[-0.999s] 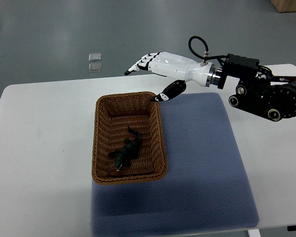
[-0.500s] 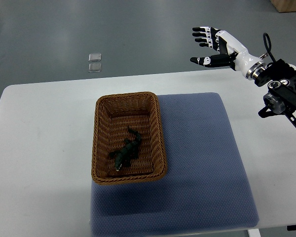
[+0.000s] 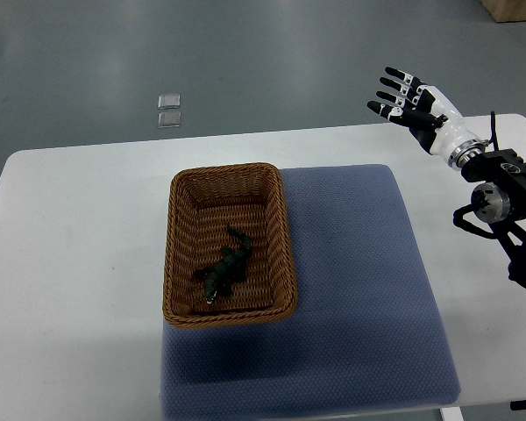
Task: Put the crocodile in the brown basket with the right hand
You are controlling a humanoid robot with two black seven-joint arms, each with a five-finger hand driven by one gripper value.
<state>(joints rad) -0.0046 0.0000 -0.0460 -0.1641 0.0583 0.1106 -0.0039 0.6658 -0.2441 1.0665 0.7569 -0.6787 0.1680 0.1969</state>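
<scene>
- Shows the crocodile (image 3: 223,274) lying on the bottom of the brown basket (image 3: 228,170), in its near half, set aslant, head toward the near-left corner and tail toward the middle.
- Looks like a small dark green toy, knobbly along the back, with short splayed legs. Probably moulded plastic or rubber, but cannot tell which.
- Shows the basket as a rectangular woven tray, ribbed wicker all over, with sloping walls and a thick braided rim.
- Places it along the left side of a blue-grey mat (image 3: 359,289), finely dimpled and soft-looking, spread over a smooth white table (image 3: 79,246) with rounded corners.
- Finds the right hand (image 3: 416,105) well apart from the basket, raised over the table's far right corner, fingers straight and spread, grasping nothing. White shell, black fingertips and joints, black wrist and arm behind.
- Finds no left hand anywhere in view.
- Judges the placing step as done: toy inside, hand released and clear of the rim.
- Calls for little beyond parking the arm away from the work, with no further grasp needed.
- Notes two small clear squares (image 3: 168,110) on the grey floor (image 3: 272,61) beyond the table, well apart from everything.
</scene>
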